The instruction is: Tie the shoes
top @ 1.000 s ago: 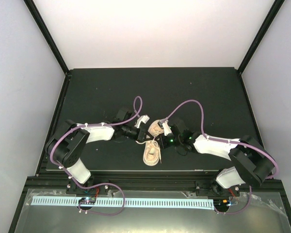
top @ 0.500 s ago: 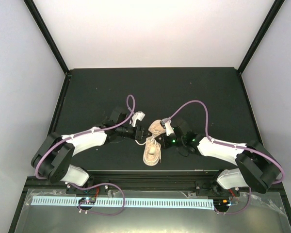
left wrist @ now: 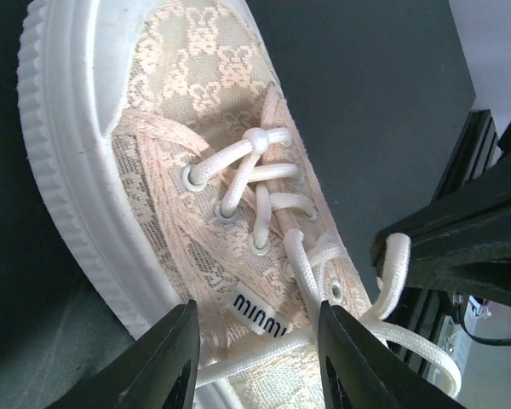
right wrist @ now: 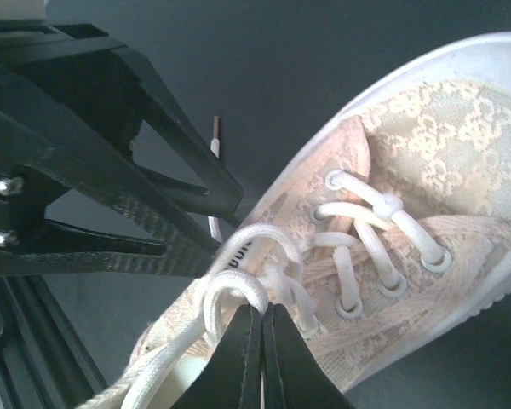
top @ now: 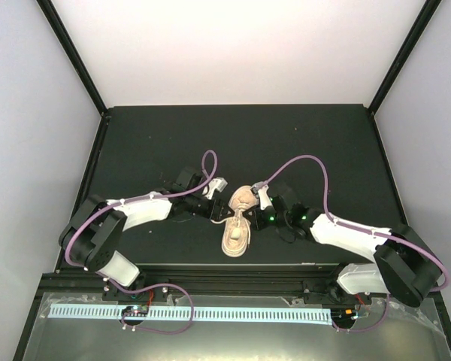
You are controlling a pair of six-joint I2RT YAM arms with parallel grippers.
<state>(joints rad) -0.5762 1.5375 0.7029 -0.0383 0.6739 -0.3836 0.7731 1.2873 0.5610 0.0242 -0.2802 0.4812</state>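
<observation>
Count: one shoe [top: 238, 224], two arms, two purple cables (left [top: 209, 167], right [top: 310, 161]). Nothing else loose on the counter [top: 150, 143] that I can make out.

Shoe: sits mid-counter, a bit toward the near edge, between the two arm tips. Heel points at the near edge, toe away. Sole down, upright. Beige patterned upper, pale ribbed sole. One label tab [left wrist: 260, 315] on the tongue.

Laces [left wrist: 264, 183]: off-white, threaded through the eyelets in crossed rows. One small knot-like bump at the toe-end crossing. Upper ends loose, not tied in a bow.

Left gripper [left wrist: 255, 362]: jaws apart, low over the tongue area with the label tab between them. One lace strand runs across under the gap; jaws aren't pinching it. Nothing held.

Right gripper [right wrist: 261, 336]: jaws together, clamped on a lace loop at the top of the lacing. The loop rises off the shoe into the fingertips. In the left wrist view the same loop disappears into the right gripper's black tip.

Both grippers are close together over the shoe's opening, one from each side.
</observation>
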